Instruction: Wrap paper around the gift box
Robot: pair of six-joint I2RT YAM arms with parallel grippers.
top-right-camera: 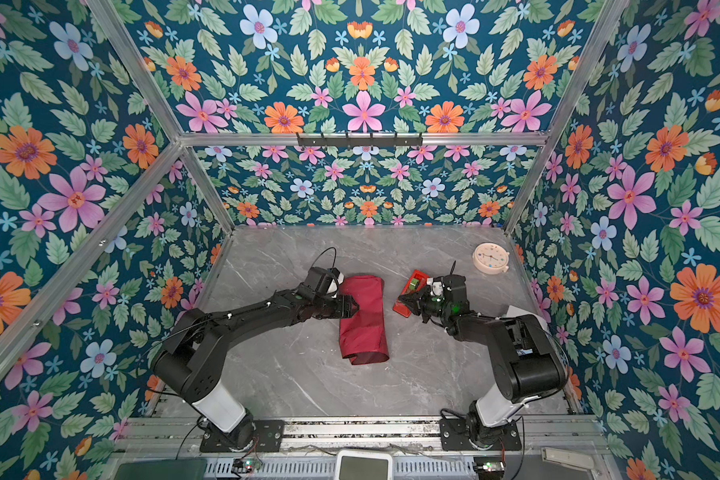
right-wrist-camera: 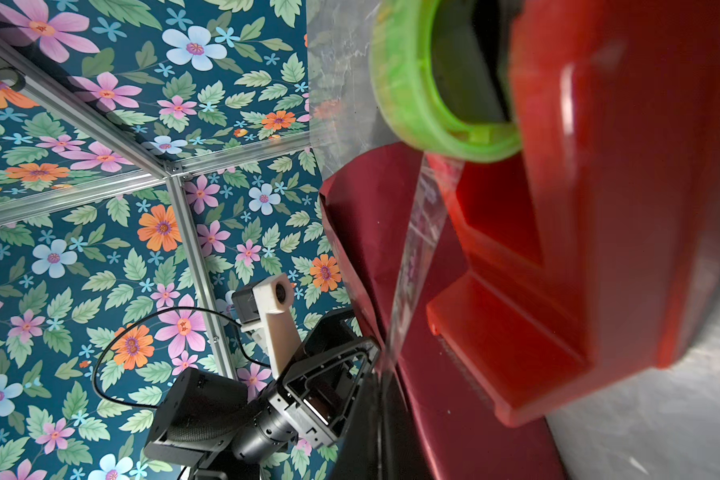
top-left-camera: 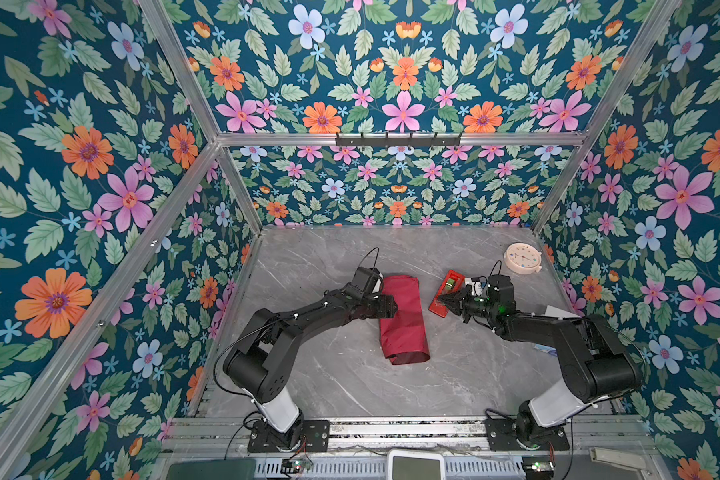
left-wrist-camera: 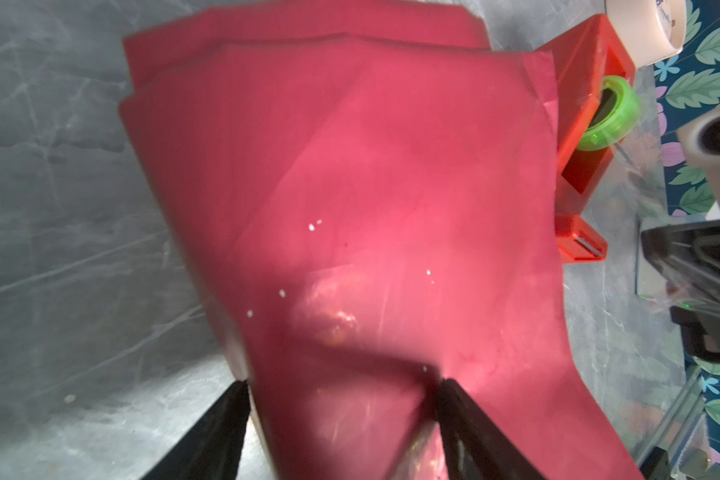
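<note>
The paper point(top-left-camera: 404, 328) point(top-right-camera: 364, 332) lies mid-table as a long maroon bundle folded round something. The gift box is hidden. My left gripper point(top-left-camera: 393, 307) point(top-right-camera: 356, 307) reaches in from the left. Its fingers stand wide apart, one on either side of the bundle's edge point(left-wrist-camera: 341, 382), clamped on the wrapped paper point(left-wrist-camera: 371, 166). My right gripper point(top-left-camera: 441, 300) point(top-right-camera: 406, 301) is at the near end of the red tape dispenser point(top-left-camera: 449, 286) point(right-wrist-camera: 599, 208). It is shut point(right-wrist-camera: 385, 374) on a clear tape strip point(right-wrist-camera: 416, 249) drawn from the green roll point(right-wrist-camera: 433, 124).
A round cream clock point(top-left-camera: 522, 257) point(top-right-camera: 490, 257) lies at the back right of the grey marble table point(top-left-camera: 329, 374). A white sheet point(top-left-camera: 560, 311) pokes out behind the right arm. Floral walls close in the sides and back. A small white device point(top-left-camera: 416, 463) sits at the front edge.
</note>
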